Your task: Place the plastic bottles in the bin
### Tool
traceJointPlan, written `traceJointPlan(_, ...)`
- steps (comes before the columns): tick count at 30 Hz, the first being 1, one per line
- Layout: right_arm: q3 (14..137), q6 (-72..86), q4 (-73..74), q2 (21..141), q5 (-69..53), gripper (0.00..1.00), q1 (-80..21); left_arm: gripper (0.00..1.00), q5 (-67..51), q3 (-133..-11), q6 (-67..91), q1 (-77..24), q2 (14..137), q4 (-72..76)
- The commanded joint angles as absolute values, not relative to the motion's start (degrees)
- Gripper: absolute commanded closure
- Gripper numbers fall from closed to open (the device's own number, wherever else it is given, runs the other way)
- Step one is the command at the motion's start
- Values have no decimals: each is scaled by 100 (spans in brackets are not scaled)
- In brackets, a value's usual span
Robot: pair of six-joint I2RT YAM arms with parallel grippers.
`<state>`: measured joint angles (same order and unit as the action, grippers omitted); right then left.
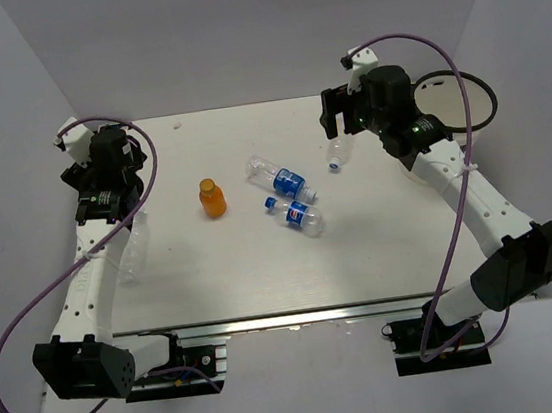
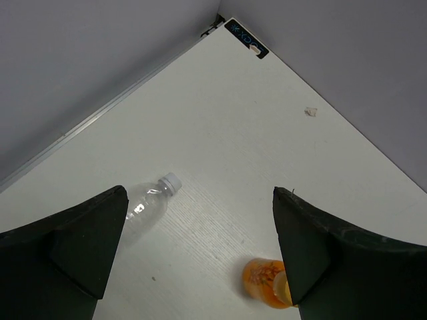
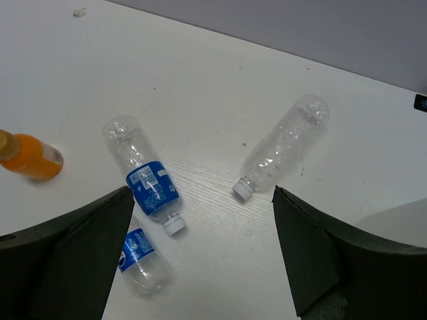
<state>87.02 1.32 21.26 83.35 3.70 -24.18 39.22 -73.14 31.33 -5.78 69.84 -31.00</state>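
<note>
We have the right gripper open and empty over the clear unlabelled plastic bottle lying right of centre, with the tall white black-rimmed bin at upper right. The left gripper is open too. Risk: if we close off-centre, the smooth bottle rolls away.

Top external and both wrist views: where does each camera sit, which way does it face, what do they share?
Top external: above and behind the arms, facing down on the table; left arm and right arm show whole.
Left wrist: on that arm, facing down toward a table corner; open left end effector frames it.
Right wrist: facing down at a blue-labelled bottle; open right end effector shows.
Shared: all three see the orange bottle.
</note>
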Motion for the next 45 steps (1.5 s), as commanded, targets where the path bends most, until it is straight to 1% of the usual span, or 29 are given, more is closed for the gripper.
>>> traceJointPlan(1, 8265, 220, 1813, 8052, 213, 11, -2443, 2, 4034, -7392, 3243, -571, 6794, -3410)
traceJointPlan(2, 8009, 37, 1558, 8016, -198, 11, -2443, 2, 3999, -7313, 3252, -571, 6742, -3358)
traceJointPlan(4, 7779, 35, 1380, 8120, -351, 11, -2443, 2, 3938, -7024, 3252, -571, 6531, -3261)
traceJointPlan(6, 8110, 105, 1660, 8557, -168, 11, -2443, 2, 4016, -6865, 3322, -571, 6347, -3261)
traceJointPlan(9, 8683, 175, 2013, 9147, 753, 11, -2487, 2, 4235, -6733, 3463, -563, 6284, -3488)
traceJointPlan(10, 8832, 271, 2030, 9280, 1487, 11, -2487, 2, 4271, -6732, 3489, -562, 6319, -3568)
traceJointPlan(12, 9148, 648, 2257, 9805, 2133, 11, -2496, 2, 4394, -6776, 3594, -562, 6363, -3884)
traceJointPlan(13, 9323, 763, 2381, 9991, 2710, 11, -2505, 2, 4403, -6768, 3621, -562, 6415, -3972)
traceJointPlan(16, 9746, 1176, 2496, 10712, 3451, 11, -2514, 2, 4324, -6654, 3630, -554, 6460, -4061)
traceJointPlan(19, 10203, 1467, 2444, 11433, 3892, 11, -2505, 2, 4272, -6566, 3604, -510, 6539, -4043)
traceJointPlan(20, 10300, 1424, 2365, 11626, 3841, 11, -2461, 2, 4271, -6565, 3595, -510, 6591, -4034)
traceJointPlan(21, 10649, 1433, 2434, 12037, 3754, 11, -2417, 2, 4245, -6592, 3560, -501, 6609, -4025)
traceJointPlan(24, 11432, 1871, 2890, 12776, 3612, 11, -2259, 2, 4166, -6679, 3454, -484, 6680, -4052)
traceJointPlan(27, 11487, 1784, 2541, 13182, 3393, 11, -2162, 2, 4140, -6715, 3384, -492, 6610, -4061)
traceJointPlan(30, 11865, 1994, 2838, 13569, 3497, 11, -2127, 2, 4148, -6750, 3384, -492, 6496, -4148)
traceJointPlan(32, 11734, 2109, 2813, 13632, 3498, 12, -2075, 2, 4131, -6724, 3401, -492, 6416, -4192)
traceJointPlan(33, 11646, 2109, 2743, 13632, 3315, 14, -2057, 2, 4087, -6715, 3393, -492, 6346, -4192)
traceJointPlan(35, 11531, 2014, 2628, 13658, 3121, 37, -1987, 2, 3947, -6767, 3375, -492, 6311, -4254)
traceJointPlan(37, 11619, 1803, 2584, 13623, 3024, 57, -1986, 2, 3938, -6820, 3410, -492, 6276, -4324)
traceJointPlan(40, 11716, 1030, 2146, 13106, 2393, 68, -1986, 2, 3903, -6873, 3410, -492, 6232, -4228)
traceJointPlan(42, 11681, 583, 1715, 12430, 1736, 69, -1986, 2, 3754, -6820, 3367, -492, 6214, -4096)
traceJointPlan(45, 11454, 90, 1111, 11376, 1249, 70, -1986, 2, 3587, -6750, 3314, -483, 6240, -3868)
